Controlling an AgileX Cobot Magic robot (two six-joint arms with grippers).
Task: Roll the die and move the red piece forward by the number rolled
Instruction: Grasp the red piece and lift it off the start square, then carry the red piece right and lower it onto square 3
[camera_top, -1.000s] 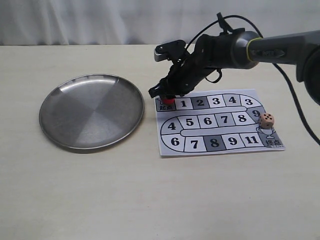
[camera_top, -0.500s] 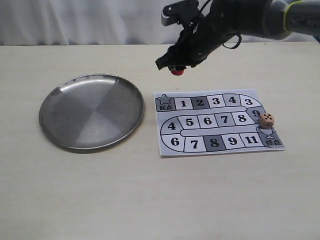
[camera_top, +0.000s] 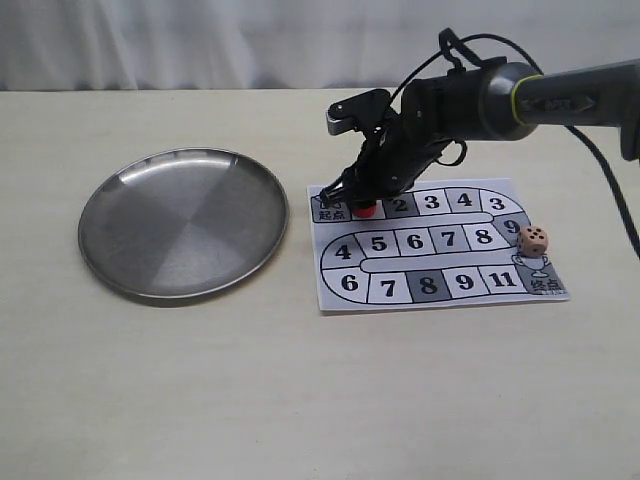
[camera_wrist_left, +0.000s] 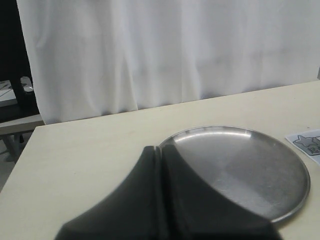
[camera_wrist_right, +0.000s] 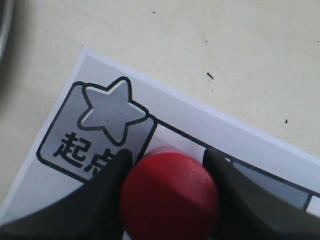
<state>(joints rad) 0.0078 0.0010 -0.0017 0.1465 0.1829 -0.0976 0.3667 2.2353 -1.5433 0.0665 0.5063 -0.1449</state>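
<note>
My right gripper (camera_top: 366, 200) is shut on the red piece (camera_top: 367, 208), holding it down over the first numbered square of the paper board (camera_top: 434, 243), just right of the star start square (camera_top: 331, 206). In the right wrist view the red piece (camera_wrist_right: 169, 194) fills the gap between both fingers (camera_wrist_right: 105, 192), beside the star square (camera_wrist_right: 100, 125). The tan die (camera_top: 533, 238) rests at the board's right edge, several dark pips showing. My left gripper (camera_wrist_left: 160, 150) is shut and empty, seen only in its wrist view, above the table near the steel plate (camera_wrist_left: 280, 200).
A round steel plate (camera_top: 110, 215) lies left of the board. A white curtain hangs behind the table's far edge. The right arm's cable loops above the board.
The right gripper lifted the red piece off the start square, rose above the board's far edge, then came back down with it over the square numbered 1. The die stayed put.
</note>
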